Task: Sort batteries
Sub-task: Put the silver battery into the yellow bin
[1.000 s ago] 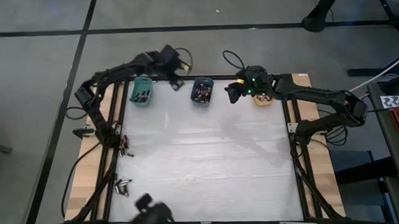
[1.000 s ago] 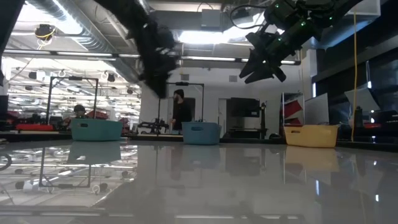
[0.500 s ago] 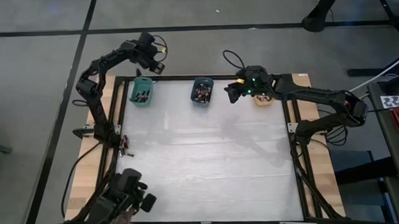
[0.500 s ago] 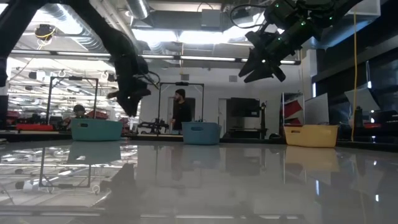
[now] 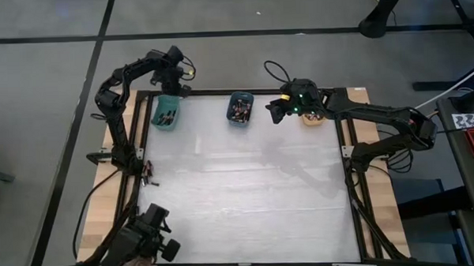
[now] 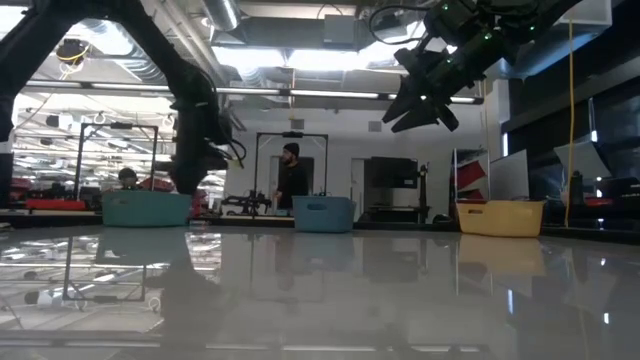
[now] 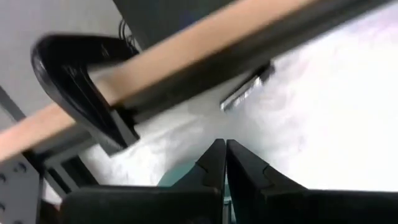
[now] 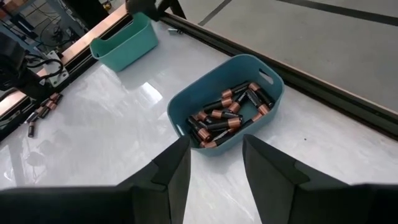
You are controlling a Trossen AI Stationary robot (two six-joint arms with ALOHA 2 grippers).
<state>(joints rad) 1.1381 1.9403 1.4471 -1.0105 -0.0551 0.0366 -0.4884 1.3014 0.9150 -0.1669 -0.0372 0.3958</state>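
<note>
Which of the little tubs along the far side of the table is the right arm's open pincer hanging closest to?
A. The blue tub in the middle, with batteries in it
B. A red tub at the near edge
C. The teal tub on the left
A: in the right wrist view, the right pincer hangs open just above the blue tub holding copper-banded batteries; the teal tub sits farther off.

Overhead and table-level cameras share the blue bin.
</note>
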